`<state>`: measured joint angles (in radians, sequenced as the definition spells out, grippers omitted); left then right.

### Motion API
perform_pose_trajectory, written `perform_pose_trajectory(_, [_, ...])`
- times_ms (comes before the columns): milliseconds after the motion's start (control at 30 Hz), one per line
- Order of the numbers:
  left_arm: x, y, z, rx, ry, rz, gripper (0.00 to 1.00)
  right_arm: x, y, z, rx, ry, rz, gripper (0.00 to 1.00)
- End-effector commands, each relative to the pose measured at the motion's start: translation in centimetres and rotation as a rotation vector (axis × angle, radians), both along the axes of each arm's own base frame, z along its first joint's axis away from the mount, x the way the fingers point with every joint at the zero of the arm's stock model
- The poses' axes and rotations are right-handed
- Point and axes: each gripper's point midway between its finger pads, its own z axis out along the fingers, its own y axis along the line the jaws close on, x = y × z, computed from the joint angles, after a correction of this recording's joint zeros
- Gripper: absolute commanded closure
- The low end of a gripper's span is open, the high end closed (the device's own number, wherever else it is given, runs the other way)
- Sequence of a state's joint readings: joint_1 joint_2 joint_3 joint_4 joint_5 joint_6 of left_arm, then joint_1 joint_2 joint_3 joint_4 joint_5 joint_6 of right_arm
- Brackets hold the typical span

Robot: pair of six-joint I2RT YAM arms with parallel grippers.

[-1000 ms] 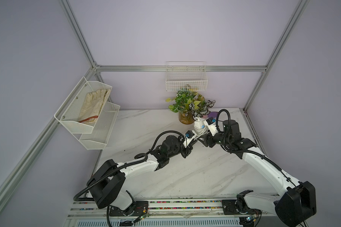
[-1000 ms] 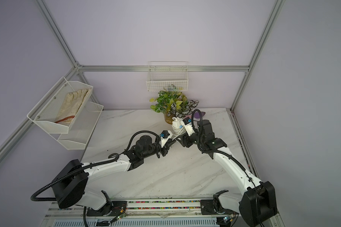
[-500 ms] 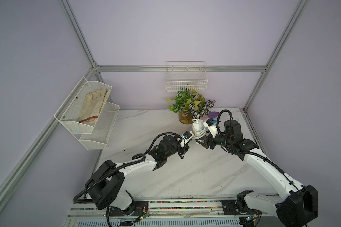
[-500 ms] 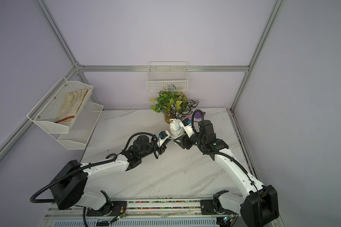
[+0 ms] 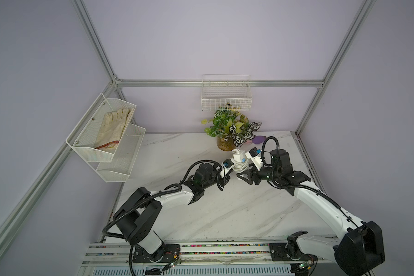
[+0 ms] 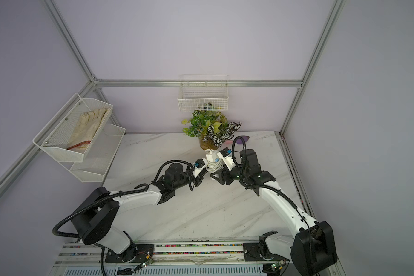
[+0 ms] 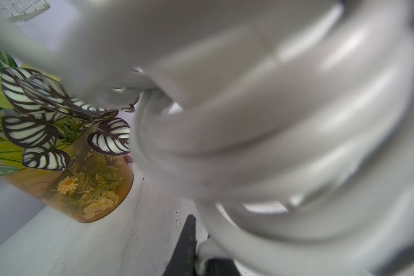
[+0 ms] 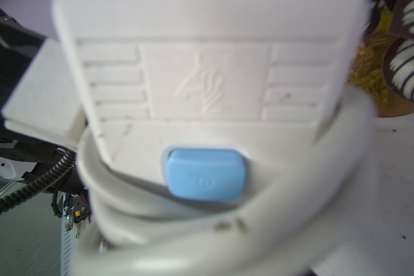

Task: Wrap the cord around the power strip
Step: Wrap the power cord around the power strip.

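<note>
Noted: right jaws gripped the small white plastic power strip [image 5: 239, 157] near the amber-potted leafy plant [image 5: 232, 126] over the marble bench [image 5: 225, 210], pale grey cord [image 5: 240, 166] coiled round it; left jaws' state could not be told; judged best to release cord slowly, coils snug.

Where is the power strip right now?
In both top views the right gripper holds the power strip up at back centre, just in front of the potted plant.
</note>
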<state>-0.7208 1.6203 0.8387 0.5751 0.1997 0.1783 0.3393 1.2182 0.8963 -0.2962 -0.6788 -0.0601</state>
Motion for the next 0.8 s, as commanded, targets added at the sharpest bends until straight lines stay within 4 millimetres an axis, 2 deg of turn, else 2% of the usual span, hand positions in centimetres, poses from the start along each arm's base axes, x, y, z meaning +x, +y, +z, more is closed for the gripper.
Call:
perform_pose_trajectory(0, [4.1, 1.6, -1.4, -0.025, 0.08, 0.151, 0.79, -1.2, 1.6, 1.7, 0.097, -0.006, 0.091, 1.0])
perform_pose_trajectory(167, [3.9, 0.8, -3.1, -0.034, 0.134, 0.118, 0.66, 0.8, 1.1, -0.3, 0.06, 0.045, -0.004, 1.0])
perform_pose_trajectory(333, [3.9, 0.8, -4.9, -0.021, 0.179, 0.123, 0.58, 2.5, 1.3, -2.3, 0.049, 0.121, -0.041, 1.0])
perform_pose_trajectory(433, [4.0, 0.7, -5.8, -0.008, 0.202, 0.13, 0.53, 3.9, 1.3, -4.3, 0.036, 0.187, -0.062, 1.0])
perform_pose_trajectory(633, [4.1, 0.9, -7.4, 0.016, 0.24, 0.148, 0.47, 6.8, 0.1, -6.8, 0.036, 0.273, -0.132, 1.0])
perform_pose_trajectory(767, [4.0, 1.1, -7.5, 0.024, 0.243, 0.155, 0.44, 8.7, -0.9, -8.0, 0.02, 0.294, -0.173, 1.0])
